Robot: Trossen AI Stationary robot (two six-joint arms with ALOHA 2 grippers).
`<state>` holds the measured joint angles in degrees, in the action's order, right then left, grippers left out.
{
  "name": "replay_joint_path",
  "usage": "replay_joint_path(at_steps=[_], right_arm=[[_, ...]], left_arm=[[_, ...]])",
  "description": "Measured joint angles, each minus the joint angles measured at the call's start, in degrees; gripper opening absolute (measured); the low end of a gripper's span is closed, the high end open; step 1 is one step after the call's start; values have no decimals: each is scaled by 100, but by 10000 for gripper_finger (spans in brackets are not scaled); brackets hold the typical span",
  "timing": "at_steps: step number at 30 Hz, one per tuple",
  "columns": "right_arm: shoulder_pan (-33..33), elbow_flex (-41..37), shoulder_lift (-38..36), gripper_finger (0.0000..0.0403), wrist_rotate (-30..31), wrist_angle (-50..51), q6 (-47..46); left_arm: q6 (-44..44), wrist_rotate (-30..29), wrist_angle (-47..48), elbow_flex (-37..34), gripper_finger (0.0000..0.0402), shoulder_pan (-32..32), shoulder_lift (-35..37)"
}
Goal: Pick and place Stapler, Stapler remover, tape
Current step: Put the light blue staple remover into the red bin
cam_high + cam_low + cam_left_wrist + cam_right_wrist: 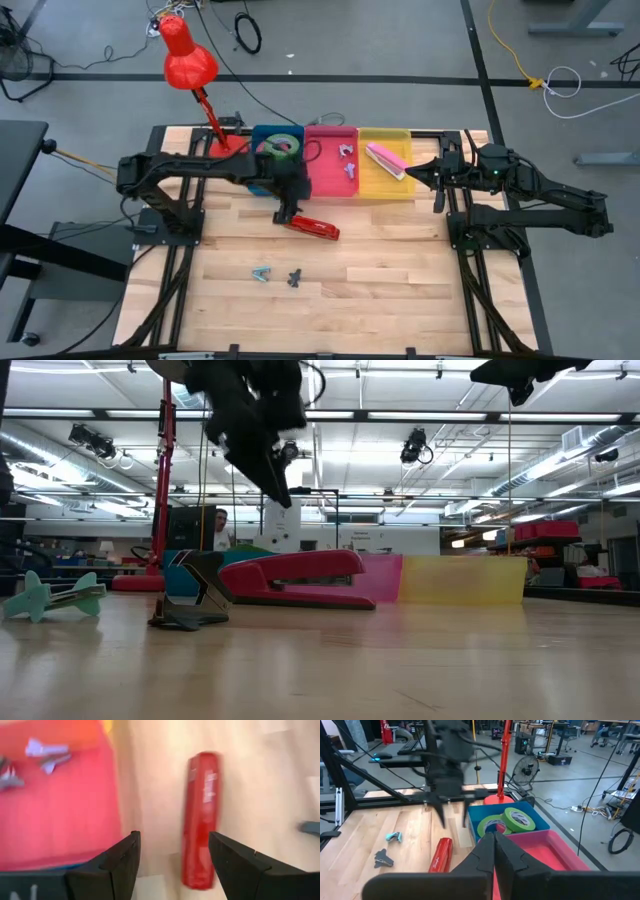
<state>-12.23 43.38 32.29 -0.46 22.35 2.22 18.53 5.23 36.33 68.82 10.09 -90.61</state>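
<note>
The left gripper (284,213) hangs open and empty above the desk, just off one end of the red stapler (314,228). The stapler lies flat near the desk's middle, in front of the pink bin (330,182), its long axis running slantwise from the gripper toward the right edge. The right gripper (413,173) is closed over the yellow bin (390,187) by the far edge.

Two dark arms, black finish.
Left gripper (172,862) had thick angular black fingers (120,862); right gripper (494,851) matched, matte black.
</note>
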Motion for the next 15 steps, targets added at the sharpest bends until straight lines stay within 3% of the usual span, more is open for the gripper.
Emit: replay_joint_path(at_steps=[9, 15], right_arm=[[0, 0, 0, 9, 1, 0, 0], [0, 0, 0, 9, 1, 0, 0]], left_arm=[[-374, -131, 184, 0, 236, -962, 532], [-1026, -595, 710, -6, 236, -1583, 532]])
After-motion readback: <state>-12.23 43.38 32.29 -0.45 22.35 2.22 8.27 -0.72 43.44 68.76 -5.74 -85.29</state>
